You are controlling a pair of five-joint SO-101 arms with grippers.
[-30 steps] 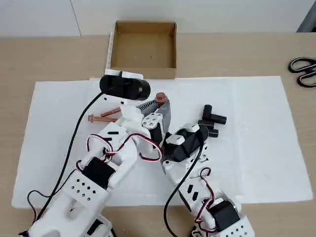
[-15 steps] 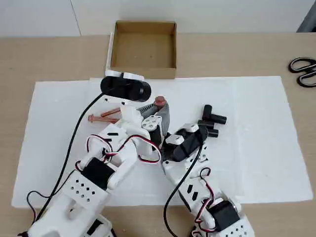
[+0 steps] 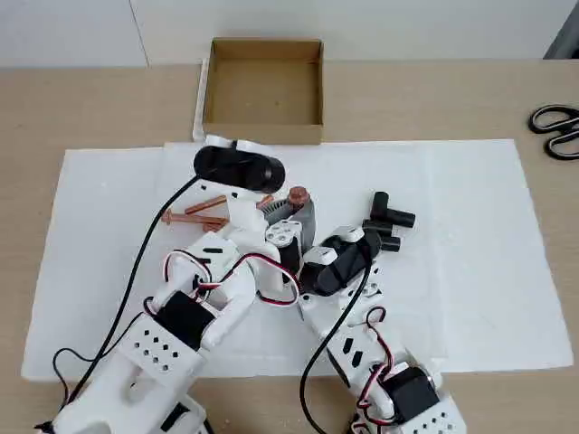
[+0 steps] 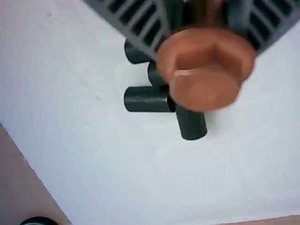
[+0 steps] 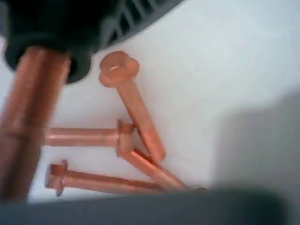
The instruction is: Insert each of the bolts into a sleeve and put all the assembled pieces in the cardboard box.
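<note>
Because the two must meet end-on, we clamp the bolt (image 4: pixel 205 68) in our left tool (image 4: pixel 202 18) while our right tool (image 5: pixel 84 26) grips the sleeve (image 5: pixel 44 33) around its shank.

High view overhead facing down, wrist views close on one gripped bolt (image 4: pixel 205 70), left facing its head, right along its shank.

A light wooden desk (image 3: pixel 452 99) is covered over most of its surface by a white sheet (image 3: pixel 479 271), which is laid flat. A pair of scissors (image 3: pixel 556 120) with black handles is placed on the bare wood at the right edge of the high view, just beyond the sheet's far corner. A white wall (image 3: pixel 407 27) is located behind the desk.
</note>
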